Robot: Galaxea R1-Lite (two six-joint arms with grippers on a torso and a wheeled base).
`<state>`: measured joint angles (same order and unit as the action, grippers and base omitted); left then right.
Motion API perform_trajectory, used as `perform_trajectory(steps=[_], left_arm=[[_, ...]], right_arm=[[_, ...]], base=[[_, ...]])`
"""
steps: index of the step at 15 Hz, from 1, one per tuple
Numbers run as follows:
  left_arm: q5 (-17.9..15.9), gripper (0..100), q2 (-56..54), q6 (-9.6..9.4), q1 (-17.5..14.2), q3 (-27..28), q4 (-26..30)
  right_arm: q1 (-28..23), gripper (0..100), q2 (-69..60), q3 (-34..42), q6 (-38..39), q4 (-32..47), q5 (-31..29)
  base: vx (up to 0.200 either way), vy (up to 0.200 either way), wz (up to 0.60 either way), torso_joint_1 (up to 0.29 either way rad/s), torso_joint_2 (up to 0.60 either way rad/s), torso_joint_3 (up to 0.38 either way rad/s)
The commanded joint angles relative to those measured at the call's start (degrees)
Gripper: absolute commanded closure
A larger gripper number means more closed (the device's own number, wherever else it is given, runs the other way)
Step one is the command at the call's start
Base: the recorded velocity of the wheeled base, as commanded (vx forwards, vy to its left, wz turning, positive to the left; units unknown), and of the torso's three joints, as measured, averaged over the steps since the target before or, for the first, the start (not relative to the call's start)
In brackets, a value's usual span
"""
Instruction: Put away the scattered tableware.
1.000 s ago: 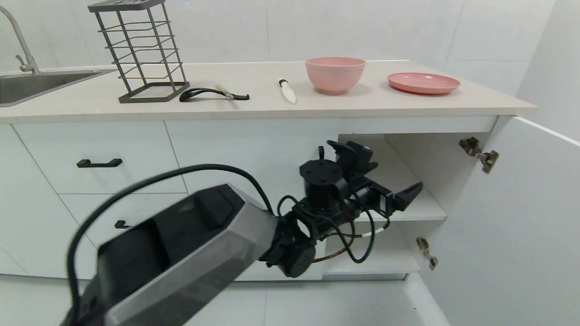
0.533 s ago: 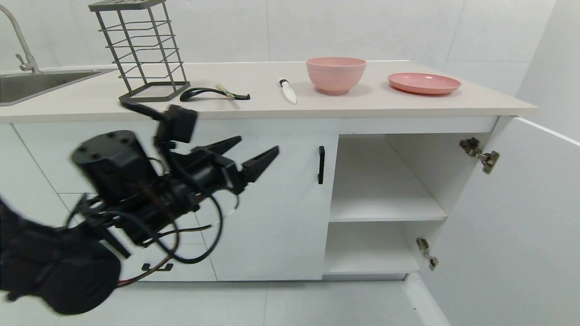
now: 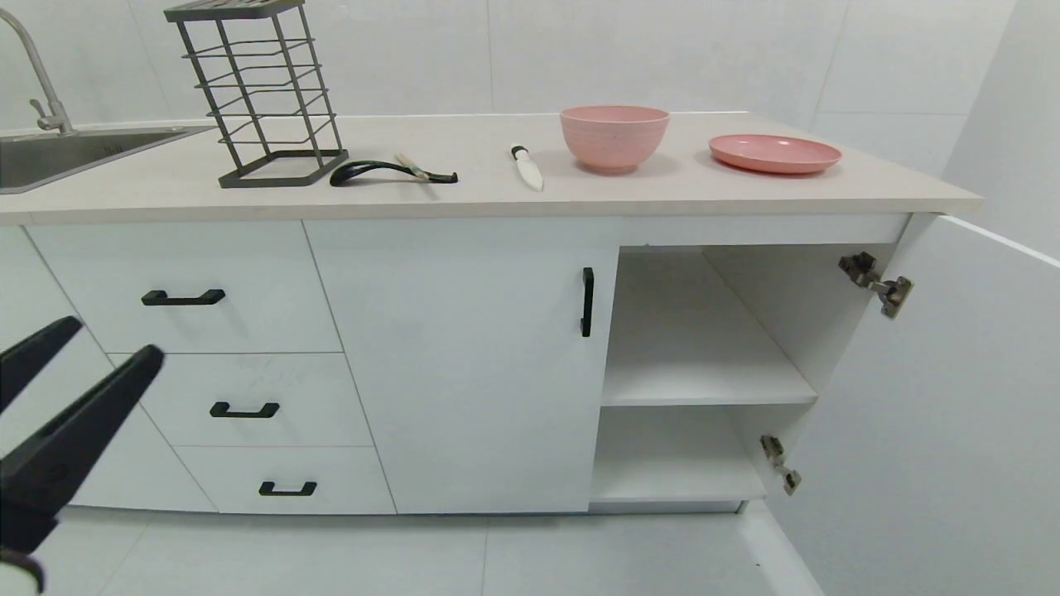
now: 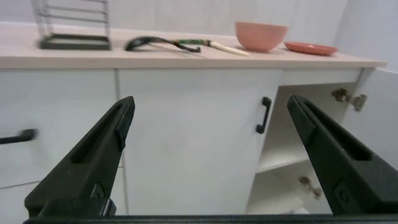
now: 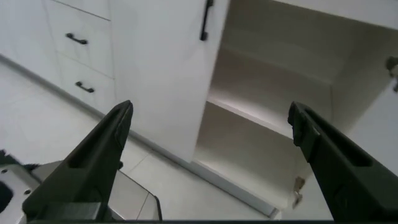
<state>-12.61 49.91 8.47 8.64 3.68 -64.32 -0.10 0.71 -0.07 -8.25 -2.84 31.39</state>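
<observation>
On the counter lie a pink bowl, a pink plate, a white knife with a dark handle and a black spoon with a small wooden-handled utensil across it. My left gripper hangs open and empty at the far left, below counter height, in front of the drawers. My right gripper is open and empty, facing the open cabinet's shelves.
A black wire dish rack stands at the counter's left, beside the sink and tap. The right cabinet has two bare shelves; its door swings out to the right. Drawers sit at left.
My left arm has swung from in front of the open cabinet across to the far left and higher, uncovering the cabinet front. The tableware has not moved.
</observation>
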Motion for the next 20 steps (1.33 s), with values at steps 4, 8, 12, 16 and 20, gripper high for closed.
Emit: perform_trajectory(steps=[4,8,12,16,20], left_arm=[[-0.2,0,-39.6,-0.39,-9.9,-2.0,32.1],[0.3,0,-45.9,-1.62,-11.0,-3.7,40.9],[4.2,0,-45.9,-8.74,-11.1,-3.7,61.2],[2.2,0,-49.9,-9.62,-8.3,-3.7,61.5],[7.2,0,-49.9,-10.49,-8.6,-3.7,62.7]], right_arm=[[0.0,0,0.1,0.0,0.6,-0.1,-4.5],[-0.1,0,0.2,0.1,1.7,-0.2,-7.7],[-0.1,0,0.2,0.1,2.1,-0.2,-11.4],[-0.1,0,0.2,0.1,2.2,-0.2,-13.5],[-0.1,0,0.2,0.1,3.6,-0.2,-16.3]], base=[[0.0,0.0,0.0,0.0,0.0,0.0],[0.0,0.0,0.0,0.0,0.0,0.0],[0.0,0.0,0.0,0.0,0.0,0.0],[0.0,0.0,0.0,0.0,0.0,0.0],[0.0,0.0,0.0,0.0,0.0,0.0]])
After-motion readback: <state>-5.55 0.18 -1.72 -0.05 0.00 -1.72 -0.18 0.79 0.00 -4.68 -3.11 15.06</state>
